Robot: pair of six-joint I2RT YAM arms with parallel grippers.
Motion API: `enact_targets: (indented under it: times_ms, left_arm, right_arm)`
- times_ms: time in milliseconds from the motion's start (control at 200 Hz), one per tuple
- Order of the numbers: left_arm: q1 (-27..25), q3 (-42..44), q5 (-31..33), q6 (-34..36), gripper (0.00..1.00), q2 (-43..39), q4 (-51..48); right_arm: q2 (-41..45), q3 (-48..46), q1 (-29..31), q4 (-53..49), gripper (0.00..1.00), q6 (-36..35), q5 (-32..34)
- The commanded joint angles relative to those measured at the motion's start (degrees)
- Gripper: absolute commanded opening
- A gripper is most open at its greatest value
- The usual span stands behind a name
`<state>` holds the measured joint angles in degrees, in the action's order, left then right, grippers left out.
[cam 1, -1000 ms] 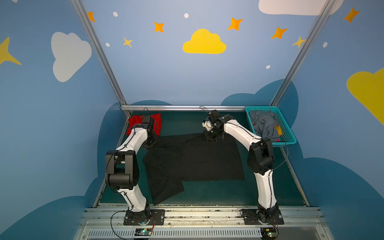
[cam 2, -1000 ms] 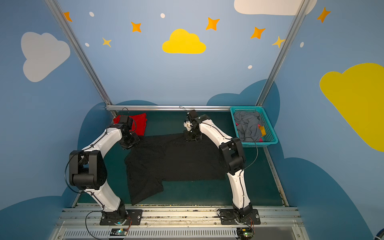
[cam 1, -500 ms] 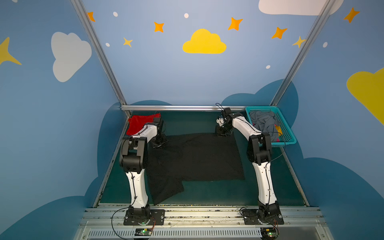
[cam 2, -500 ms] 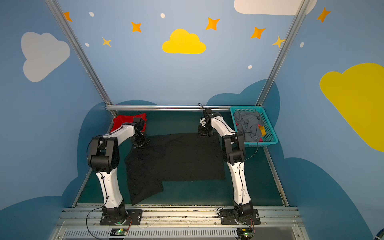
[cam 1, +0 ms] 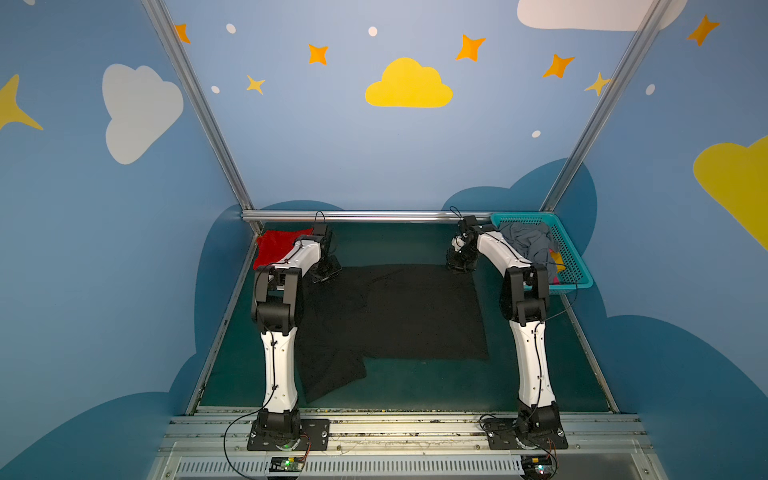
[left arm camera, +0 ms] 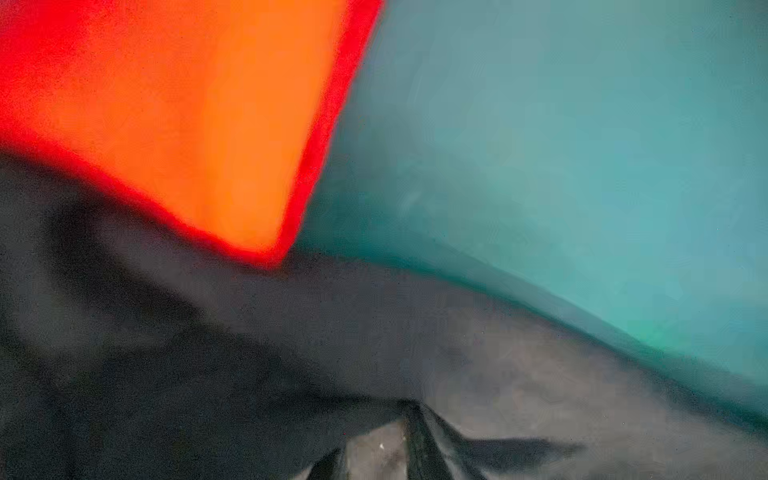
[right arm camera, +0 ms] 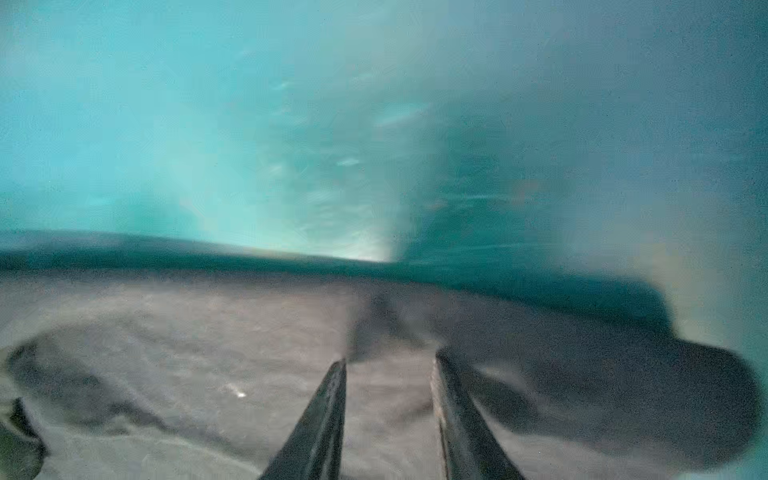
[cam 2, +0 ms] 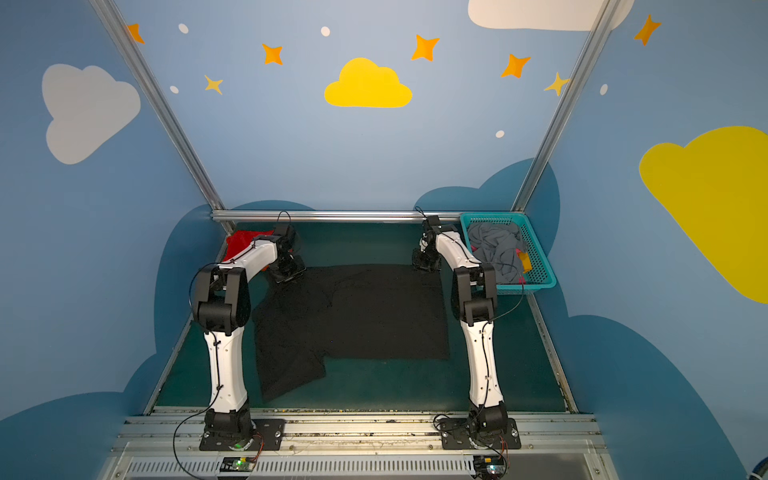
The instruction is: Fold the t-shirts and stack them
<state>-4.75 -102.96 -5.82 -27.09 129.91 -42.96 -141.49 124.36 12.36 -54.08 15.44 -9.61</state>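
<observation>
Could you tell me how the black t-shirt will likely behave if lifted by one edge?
Probably floppy: the black t-shirt lies flat and creased, so a lifted edge would likely drape. It looks thin, so probably light. Pushed, it would likely bunch on the green mat.

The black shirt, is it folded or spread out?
Mostly spread out: the black shirt lies flat on the mat, one sleeve sticking out.

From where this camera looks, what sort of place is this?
Probably a robot test booth for laundry practice: two robot arms bolted to a rail, a black t-shirt spread between them, a teal basket of clothes.
</observation>
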Motion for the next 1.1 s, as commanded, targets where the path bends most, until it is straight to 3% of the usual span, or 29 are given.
enact_targets:
  times_ms: [0,250,676,876,1096]
  left_arm:
    - [-0.99,-3.23,-2.21,-0.17,0.24,7.04,0.6]
    - [-1.25,-14.35,-3.21,-0.47,0.24,13.13,-2.73]
    - [-1.03,-17.72,-5.81,-0.33,0.28,10.98,-3.35]
    - [-1.74,-16.62,-5.83,0.61,0.35,4.59,-3.89]
    - [-3.24,-12.88,-2.42,2.25,0.56,-7.91,-3.75]
  right_arm:
    - [-3.05,2.24,-1.52,-2.28,0.37,0.98,3.93]
    - [-8.96,11.39,-2.78,-4.76,0.37,1.09,4.37]
    - [-12.45,16.18,-3.05,-1.63,0.36,0.46,1.97]
    - [-6.89,14.73,-2.5,-0.54,0.35,-2.71,-5.46]
    - [7.05,5.28,-0.95,3.86,0.37,-4.49,-9.68]
